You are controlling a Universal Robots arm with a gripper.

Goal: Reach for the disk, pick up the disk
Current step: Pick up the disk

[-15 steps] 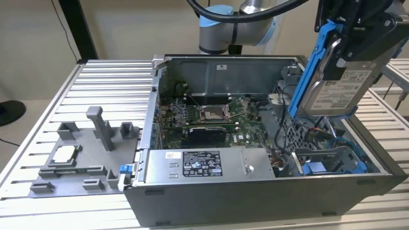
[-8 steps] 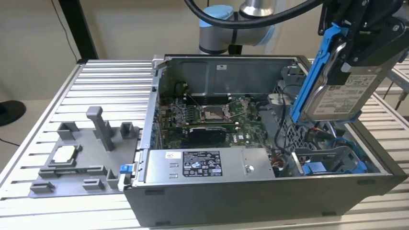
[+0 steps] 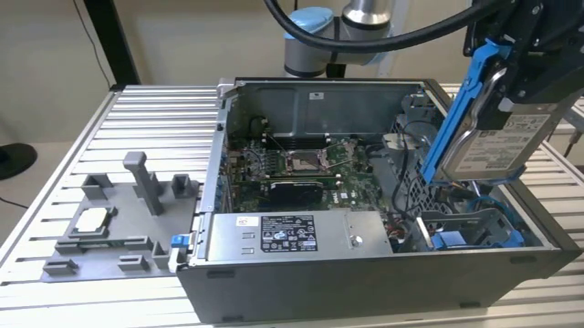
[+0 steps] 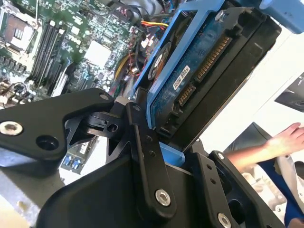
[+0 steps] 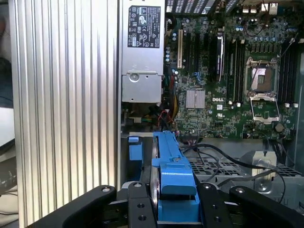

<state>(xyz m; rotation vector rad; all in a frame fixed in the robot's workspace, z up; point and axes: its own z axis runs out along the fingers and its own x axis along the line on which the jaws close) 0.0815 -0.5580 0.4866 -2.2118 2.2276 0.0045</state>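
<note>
The disk (image 3: 497, 147) hangs tilted on edge above the exterior view's right side of the open computer case. Its white label faces outward and a blue bracket rail (image 3: 463, 102) runs along its edge. My gripper (image 3: 507, 92) is shut on the disk's upper end and holds it clear of the case. In the second wrist view the disk's underside (image 4: 204, 71) with its connector sits between the black fingers (image 4: 142, 142). In the first wrist view the blue rail (image 5: 171, 175) is clamped between the two fingers (image 5: 137, 206).
The open computer case (image 3: 365, 280) holds a motherboard (image 3: 301, 171), a grey power-supply box (image 3: 292, 236) with a black-and-white label, loose cables and a blue drive bay (image 3: 466, 236). A grey fixture (image 3: 109, 225) with a small white-topped chip stands on the ribbed table. A person's hand (image 4: 282, 142) is nearby.
</note>
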